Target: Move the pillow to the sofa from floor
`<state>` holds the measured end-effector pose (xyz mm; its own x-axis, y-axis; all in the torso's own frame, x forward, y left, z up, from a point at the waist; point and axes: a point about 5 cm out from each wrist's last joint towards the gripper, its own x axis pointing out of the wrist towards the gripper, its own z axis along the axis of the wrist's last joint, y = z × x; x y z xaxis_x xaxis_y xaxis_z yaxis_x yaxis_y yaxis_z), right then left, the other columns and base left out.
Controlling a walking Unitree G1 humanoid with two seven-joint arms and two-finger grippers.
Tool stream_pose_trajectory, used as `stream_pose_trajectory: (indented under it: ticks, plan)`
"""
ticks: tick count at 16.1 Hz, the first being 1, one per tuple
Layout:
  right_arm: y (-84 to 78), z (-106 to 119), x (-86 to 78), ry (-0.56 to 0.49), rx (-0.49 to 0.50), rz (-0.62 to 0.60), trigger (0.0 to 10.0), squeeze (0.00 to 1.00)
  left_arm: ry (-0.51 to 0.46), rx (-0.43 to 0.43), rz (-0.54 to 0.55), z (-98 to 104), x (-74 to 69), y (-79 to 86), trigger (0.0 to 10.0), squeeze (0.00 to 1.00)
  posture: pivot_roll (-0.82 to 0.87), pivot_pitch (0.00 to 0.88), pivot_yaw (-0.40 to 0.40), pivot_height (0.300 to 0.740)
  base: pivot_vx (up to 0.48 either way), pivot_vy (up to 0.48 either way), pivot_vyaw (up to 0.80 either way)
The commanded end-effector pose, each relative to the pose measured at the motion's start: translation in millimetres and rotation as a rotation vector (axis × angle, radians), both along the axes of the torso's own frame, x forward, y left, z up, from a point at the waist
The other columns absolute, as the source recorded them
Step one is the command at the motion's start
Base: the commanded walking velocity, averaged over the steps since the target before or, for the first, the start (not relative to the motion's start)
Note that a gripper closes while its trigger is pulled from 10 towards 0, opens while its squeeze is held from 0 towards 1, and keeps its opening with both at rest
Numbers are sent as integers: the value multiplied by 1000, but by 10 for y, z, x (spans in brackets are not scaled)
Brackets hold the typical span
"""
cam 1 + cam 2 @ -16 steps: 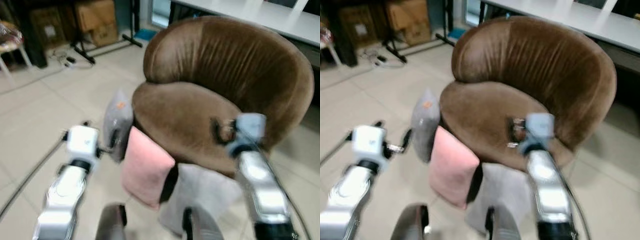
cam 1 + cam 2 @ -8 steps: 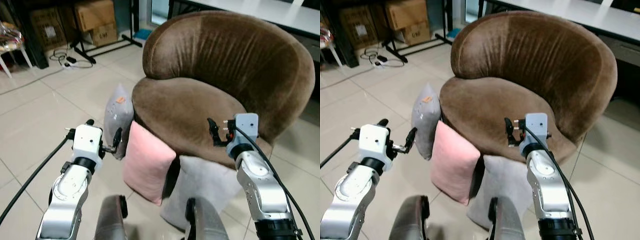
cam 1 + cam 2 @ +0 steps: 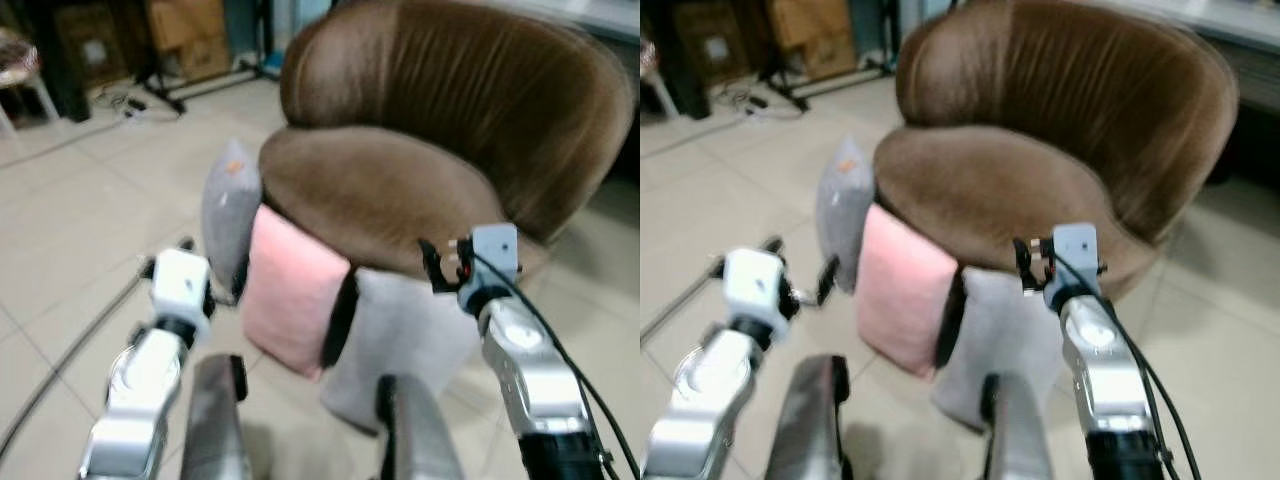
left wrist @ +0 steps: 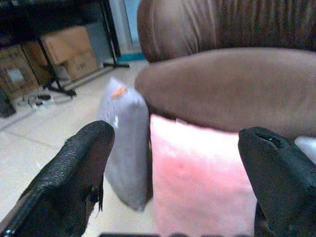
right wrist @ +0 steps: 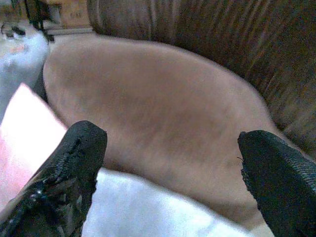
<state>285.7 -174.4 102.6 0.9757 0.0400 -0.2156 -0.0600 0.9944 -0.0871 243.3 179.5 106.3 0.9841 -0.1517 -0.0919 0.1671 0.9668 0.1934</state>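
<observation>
Both arms reach forward toward the brown sofa [image 3: 400, 190]. Left gripper [image 4: 173, 168] and right gripper [image 5: 168, 163] gape wide, holding nothing. Against the sofa's front, the pink pillow [image 3: 290, 300] stands on the floor between grey pillows. Cardboard boxes [image 4: 66, 47] appear behind the sofa.

Both silver arms are reaching forward, left gripper [image 4: 173, 163] and right gripper [image 5: 170, 170] spreading their fingers wide.
</observation>
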Motion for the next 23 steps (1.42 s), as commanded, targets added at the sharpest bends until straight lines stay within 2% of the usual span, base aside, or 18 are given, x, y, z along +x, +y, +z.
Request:
stream_pose_trajectory:
  ticks: [1,8,12,14,16,18,19,23]
  plan:
    - [10,28,21,-10,-5,3,10000,1000,-18,19,0,49,35,12,10000,0,1,0,-72,446,0,0,0]
    - [-20,-4,73,15,-33,-22,10000,1000,-18,19,-14,43,-16,-18,10000,0,-1,0,-87,446,0,0,0]
    - [-165,-145,230,141,-103,28,10000,1000,5,-2,-166,76,44,-147,10000,0,-8,0,-83,446,0,0,0]
    - [-249,-207,323,190,-106,21,10000,1000,4,-2,-231,121,81,-211,10000,0,-5,0,-81,446,0,0,0]
    - [-275,-313,477,272,-68,4,10000,1000,-7,-18,-304,252,158,-277,10000,0,5,0,-78,446,0,0,0]
    - [-215,-354,522,297,-18,38,10000,1000,-4,-27,-356,315,149,-317,10000,0,13,3,-65,446,0,0,0]
    - [-147,-403,540,322,10,75,10000,0,10,-35,-389,350,126,-331,10000,0,16,31,-59,446,0,0,0]
    - [-132,-449,597,335,43,16,10000,0,37,-17,-476,422,26,-362,10000,0,26,116,-50,446,0,0,0]
